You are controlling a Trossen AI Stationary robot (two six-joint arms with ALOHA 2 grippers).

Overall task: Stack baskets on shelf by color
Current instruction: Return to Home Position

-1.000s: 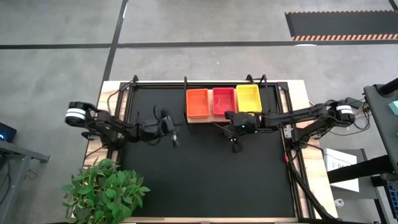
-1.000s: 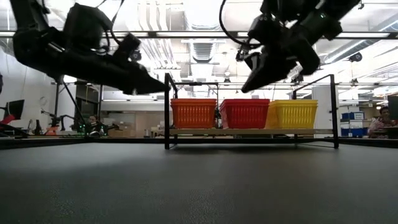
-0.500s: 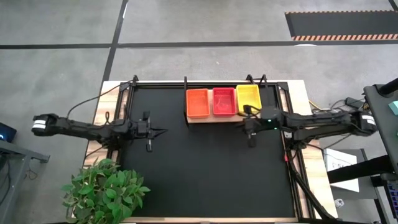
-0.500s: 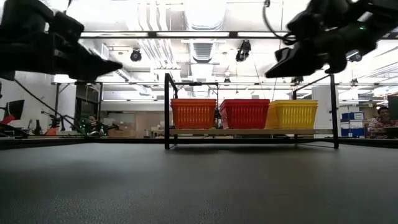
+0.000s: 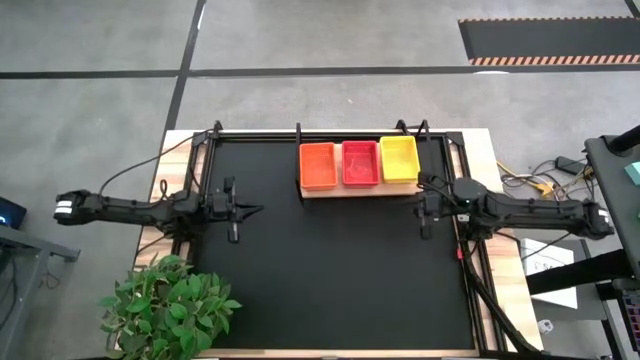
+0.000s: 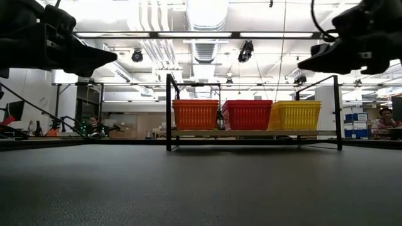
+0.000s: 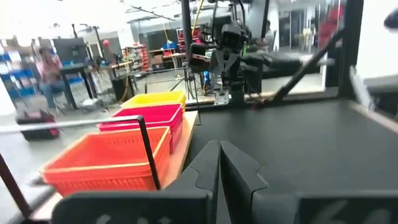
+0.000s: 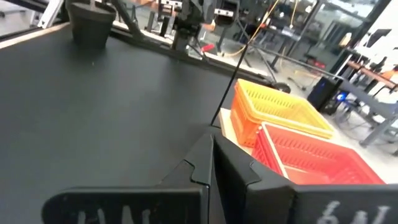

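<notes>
Three baskets stand side by side on the wooden shelf (image 5: 352,189) at the table's far middle: orange (image 5: 318,166), red (image 5: 360,162) and yellow (image 5: 399,158). In the low view the orange (image 6: 195,114), red (image 6: 249,114) and yellow (image 6: 295,114) baskets rest on the board (image 6: 251,133). My left gripper (image 5: 262,210) hovers shut and level near the table's left side, pointing at the shelf end (image 7: 106,158). My right gripper (image 5: 420,195) hovers shut and level at the right, just off the yellow basket's corner. Both hold nothing.
A black mat (image 5: 330,270) covers the table in front of the shelf. A potted plant (image 5: 165,305) stands at the near left corner. Black metal uprights (image 6: 168,110) frame the shelf ends. People and workshop gear show in the room behind.
Both arms have drawn back from the middle of the table. My left gripper went toward the left edge and my right gripper toward the right edge. Each tipped from slanting down to level. Both stayed shut. The baskets have not moved.
</notes>
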